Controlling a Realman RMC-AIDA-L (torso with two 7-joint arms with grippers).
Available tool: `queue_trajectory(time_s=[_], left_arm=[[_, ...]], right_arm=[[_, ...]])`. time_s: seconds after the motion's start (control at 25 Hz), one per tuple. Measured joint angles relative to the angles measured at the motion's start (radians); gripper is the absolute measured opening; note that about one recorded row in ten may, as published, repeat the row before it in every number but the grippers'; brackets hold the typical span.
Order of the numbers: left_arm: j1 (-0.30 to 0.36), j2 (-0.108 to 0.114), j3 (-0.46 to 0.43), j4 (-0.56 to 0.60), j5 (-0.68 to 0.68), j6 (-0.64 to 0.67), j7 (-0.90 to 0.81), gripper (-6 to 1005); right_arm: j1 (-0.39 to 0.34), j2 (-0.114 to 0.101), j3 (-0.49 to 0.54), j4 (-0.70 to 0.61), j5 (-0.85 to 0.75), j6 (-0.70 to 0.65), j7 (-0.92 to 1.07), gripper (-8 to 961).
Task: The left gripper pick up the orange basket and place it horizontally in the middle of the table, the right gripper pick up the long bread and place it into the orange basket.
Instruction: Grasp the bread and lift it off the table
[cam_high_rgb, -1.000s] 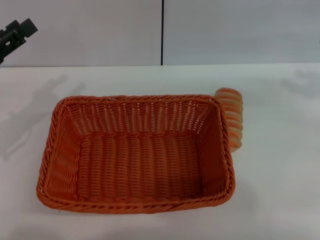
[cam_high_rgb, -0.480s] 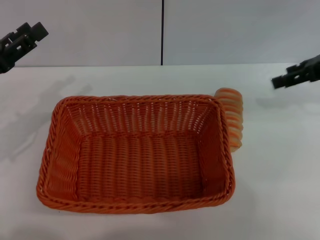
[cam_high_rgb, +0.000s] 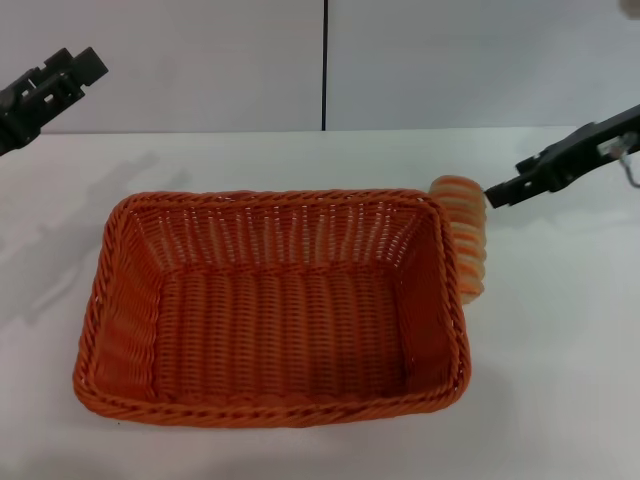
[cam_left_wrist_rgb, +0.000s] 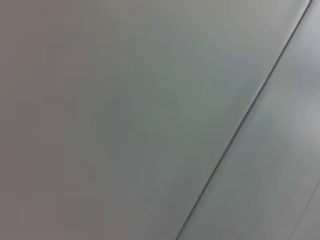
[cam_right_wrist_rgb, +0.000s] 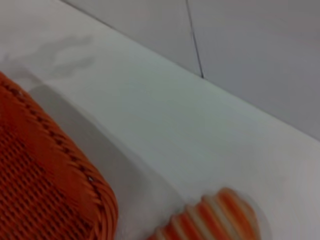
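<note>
The orange basket (cam_high_rgb: 270, 197) sits lengthwise across the middle of the white table (cam_high_rgb: 560, 330), and nothing lies inside it. The long bread (cam_high_rgb: 467, 235), striped orange and cream, rests on the table against the basket's right outer wall. My right gripper (cam_high_rgb: 497, 195) hovers just right of the bread's far end, close above it and holding nothing. The right wrist view shows the basket's corner (cam_right_wrist_rgb: 50, 165) and the bread's end (cam_right_wrist_rgb: 215, 220). My left gripper (cam_high_rgb: 75, 70) is raised at the far left, well away from the basket. The left wrist view shows only wall.
A grey wall with a dark vertical seam (cam_high_rgb: 325, 65) stands behind the table. Bare tabletop lies to the right of the bread and behind the basket.
The right gripper has come in from the right edge, down and leftward to the bread's far end. The left gripper has shifted slightly to the right. Basket and bread have not moved.
</note>
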Motion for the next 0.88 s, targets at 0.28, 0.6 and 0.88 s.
queue_trajectory(time_s=[0.28,0.6,0.88], left_arm=[[0.0,-0.001,0.0,-0.014,0.002,0.0,0.0,782],[-0.001,0.001,0.027,-0.022,0.003,0.003,0.0,781],[-0.007,0.0,0.043,-0.022,0.005,0.0,0.002,781]], right_arm=[[0.008,0.038,-0.068,0.017,-0.001,0.074,-0.002,734],[0.026,0.053,-0.114,0.064,-0.003,0.116,-0.002,733],[0.054,0.057,-0.119,0.125,-0.003,0.154,-0.001,732]])
